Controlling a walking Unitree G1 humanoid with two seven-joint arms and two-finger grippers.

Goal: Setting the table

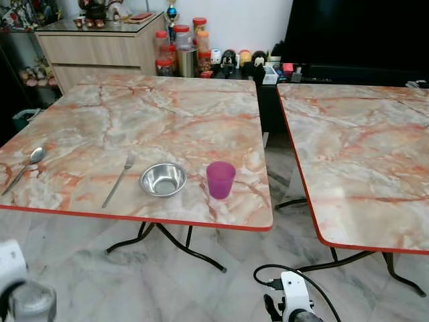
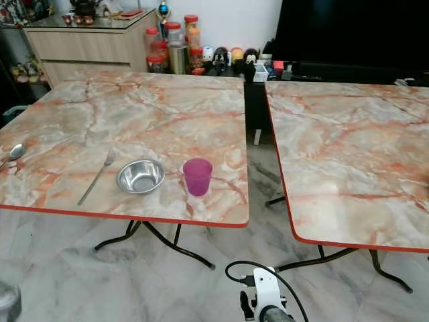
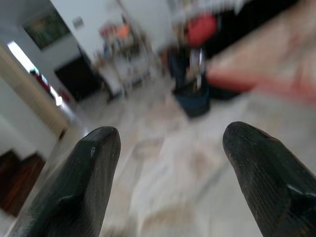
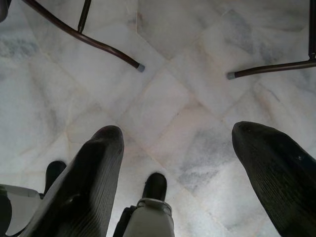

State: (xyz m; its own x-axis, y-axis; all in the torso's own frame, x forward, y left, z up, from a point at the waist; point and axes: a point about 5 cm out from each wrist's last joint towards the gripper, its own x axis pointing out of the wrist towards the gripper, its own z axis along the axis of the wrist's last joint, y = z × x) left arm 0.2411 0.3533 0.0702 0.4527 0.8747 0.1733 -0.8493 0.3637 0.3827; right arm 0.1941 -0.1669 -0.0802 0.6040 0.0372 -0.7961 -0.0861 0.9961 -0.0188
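On the near part of the left marble table [image 1: 167,114] lie a spoon [image 1: 27,166] at the far left, a fork [image 1: 119,178], a steel bowl [image 1: 163,179] and a purple cup [image 1: 220,179] in a row. My right arm hangs low below the table edge, my left gripper is raised a little above table height. My left gripper [image 3: 168,177] is open with nothing between its fingers, pointing across the floor. Over the marble floor my right gripper [image 4: 192,177] is open too, holding nothing.
A second marble table [image 1: 362,147] stands to the right, with a narrow gap between the two. Black metal table legs [image 1: 194,251] spread over the floor. A wooden sideboard [image 1: 100,43], jars [image 1: 182,47] and a dark screen [image 1: 355,30] line the back wall.
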